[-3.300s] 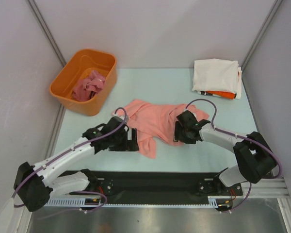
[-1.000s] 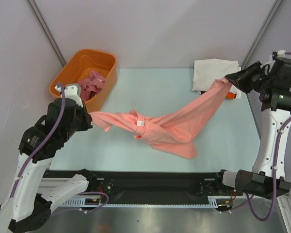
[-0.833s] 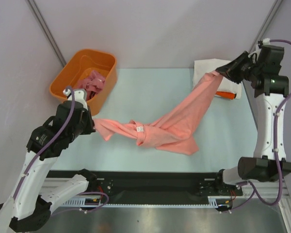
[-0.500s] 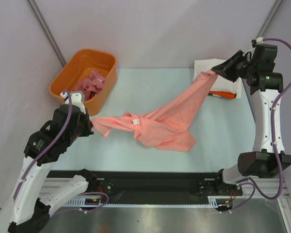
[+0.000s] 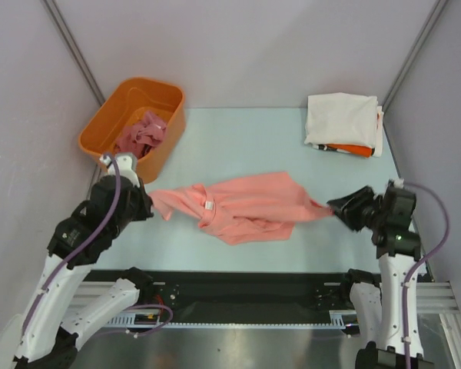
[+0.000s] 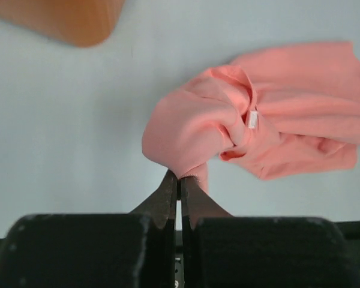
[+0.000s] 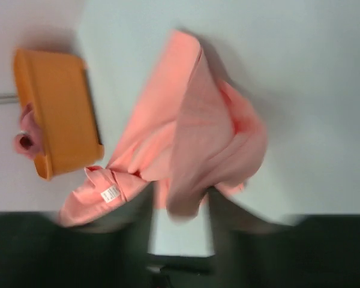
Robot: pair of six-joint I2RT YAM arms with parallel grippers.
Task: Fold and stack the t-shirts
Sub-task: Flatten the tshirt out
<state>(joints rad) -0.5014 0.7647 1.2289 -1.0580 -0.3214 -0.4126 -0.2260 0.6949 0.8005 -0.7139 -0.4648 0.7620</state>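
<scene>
I'm looking down on a pale blue-green counter with grey walls closing it in on three sides. An orange plastic tub, smooth and round-cornered, is sitting at the far left corner, and a darker rose-pink t-shirt is lying crumpled inside it. At the far right corner a cream-white t-shirt, folded square, is resting on top of an orange one, of which only a thin edge is showing. Nothing is lying between these and the salmon-pink t-shirt, which is sagging onto the near half of the counter, soft and wrinkled, bunched into folds around the collar, with its white neck label facing up left of the middle. Its long axis is running left to right, roughly along the near edge, tapering to a point at each end. The left hand is pinching the left end: in its wrist view the fingers are pressed together on a rounded fold of cloth. The right end is reaching the right hand near the right edge. That wrist view is smeared; the fingers are looking spread with cloth hanging between them, and I cannot tell whether they are clamping it.
</scene>
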